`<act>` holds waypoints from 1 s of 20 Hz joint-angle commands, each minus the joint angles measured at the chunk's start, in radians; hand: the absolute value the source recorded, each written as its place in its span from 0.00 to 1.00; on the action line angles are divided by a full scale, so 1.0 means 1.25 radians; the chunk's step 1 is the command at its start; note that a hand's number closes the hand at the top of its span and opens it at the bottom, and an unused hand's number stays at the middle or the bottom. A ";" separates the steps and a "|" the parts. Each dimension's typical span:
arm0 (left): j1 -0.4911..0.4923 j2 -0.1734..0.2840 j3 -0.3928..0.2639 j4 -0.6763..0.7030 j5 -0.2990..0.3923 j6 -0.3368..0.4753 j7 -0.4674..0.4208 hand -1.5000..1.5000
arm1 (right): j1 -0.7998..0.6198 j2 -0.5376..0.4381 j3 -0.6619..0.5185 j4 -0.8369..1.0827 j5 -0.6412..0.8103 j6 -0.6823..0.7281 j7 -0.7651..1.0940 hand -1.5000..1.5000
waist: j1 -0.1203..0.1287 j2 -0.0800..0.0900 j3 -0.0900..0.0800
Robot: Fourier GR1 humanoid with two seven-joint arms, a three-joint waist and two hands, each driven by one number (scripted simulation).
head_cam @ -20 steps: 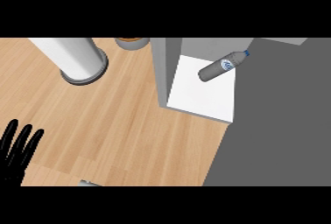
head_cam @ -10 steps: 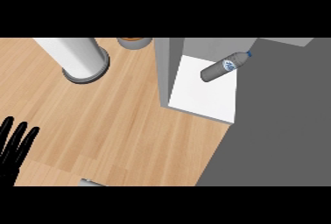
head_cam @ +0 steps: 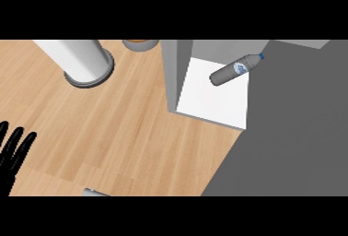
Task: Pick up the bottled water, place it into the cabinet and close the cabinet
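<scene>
Left hand [head_cam: 14, 154] fingers straight at left edge, bottled water [head_cam: 234, 70] lying in cabinet [head_cam: 212, 99]

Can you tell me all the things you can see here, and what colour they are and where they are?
Bottled water: one, grey with a blue cap and a blue-and-white label, lying tilted on the white surface at the upper right.
Cabinet: one, grey wall with a white surface inside, upper middle.
Tall cylinder: one, white with a grey base ring, upper left on the counter.
Small round thing: one, grey with an orange-brown top, at the top edge; too cut off to name.
Counter: one, light wood, filling the left side.
Cabinet door: dark grey, right side.
Left hand: one, black, fingers straight and up, resting at the lower left edge.
</scene>
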 commanded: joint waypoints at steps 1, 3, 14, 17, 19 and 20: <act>-0.004 -0.001 0.005 0.000 0.004 -0.006 -0.002 0.00 | -0.030 0.064 0.086 0.036 -0.026 -0.033 0.058 1.00 | 0.004 0.012 0.001; -0.011 0.007 0.015 0.007 0.006 -0.014 -0.003 0.00 | -0.018 0.066 0.100 0.058 -0.059 -0.022 0.056 1.00 | 0.008 0.022 0.002; -0.013 0.018 0.026 0.012 0.017 -0.034 0.002 0.00 | -0.038 0.089 0.045 0.108 -0.164 -0.030 0.057 1.00 | 0.021 0.028 0.004; -0.017 0.011 0.030 0.019 0.020 -0.032 -0.003 0.00 | -0.101 0.119 0.012 0.131 -0.151 -0.056 0.083 1.00 | 0.012 0.022 0.004; -0.020 0.018 0.037 0.024 0.023 -0.034 0.001 0.00 | -0.156 0.122 -0.003 0.154 -0.144 -0.054 0.117 1.00 | 0.011 0.020 0.004; -0.011 0.018 0.031 0.021 0.027 -0.041 0.005 0.00 | -0.185 0.124 -0.013 0.173 -0.135 -0.054 0.134 1.00 | 0.015 0.017 0.005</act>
